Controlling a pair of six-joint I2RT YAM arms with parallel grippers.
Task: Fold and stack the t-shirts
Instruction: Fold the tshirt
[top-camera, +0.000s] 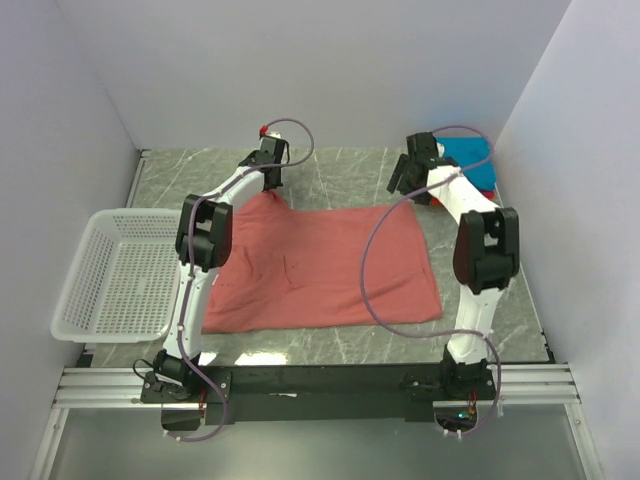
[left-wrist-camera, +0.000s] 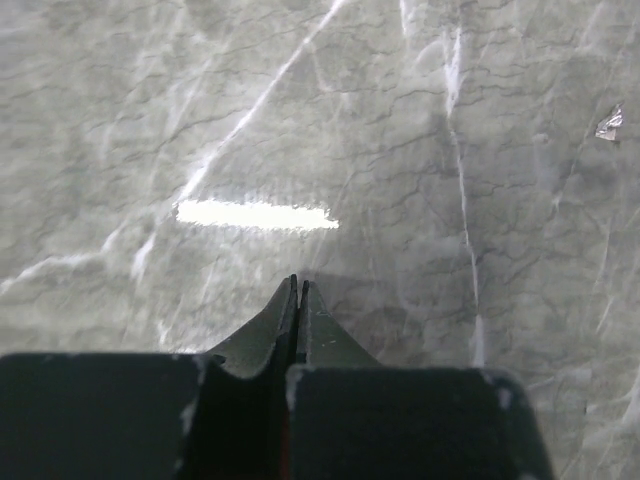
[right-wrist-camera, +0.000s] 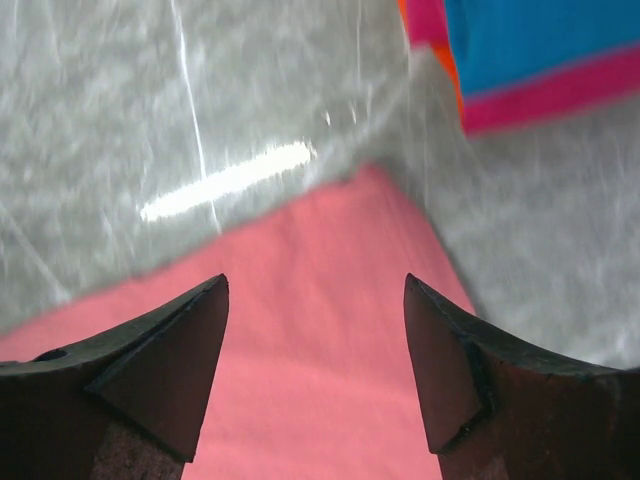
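Salmon shirt (top-camera: 325, 265) lies flat; left gripper (left-wrist-camera: 299, 283) is pinched closed at 11 o'clock, right gripper (right-wrist-camera: 315, 285) spread wide over its 1 o'clock corner.

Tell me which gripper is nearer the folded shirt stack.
Right. The right gripper hovers over the salmon shirt's far corner beside the stack; the left gripper is at the shirt's opposite far corner.

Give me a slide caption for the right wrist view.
Open right gripper above a corner of the salmon shirt, folded stack beyond.
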